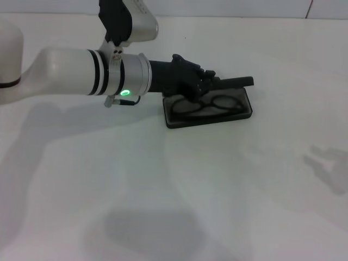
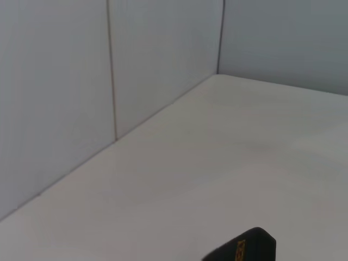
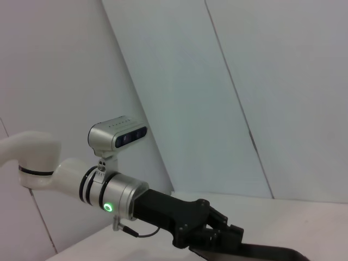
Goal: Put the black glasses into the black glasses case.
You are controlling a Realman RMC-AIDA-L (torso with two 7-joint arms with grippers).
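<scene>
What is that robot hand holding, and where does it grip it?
The left hand seems to grip the black glasses case by its lid; the black glasses lie inside.

No words, brands or numbers could be read anywhere. The black glasses case carried small orange lettering on its lid in the left wrist view, too small and cut off to make out. A green light glowed on the left arm's wrist, with no sign on it.
</scene>
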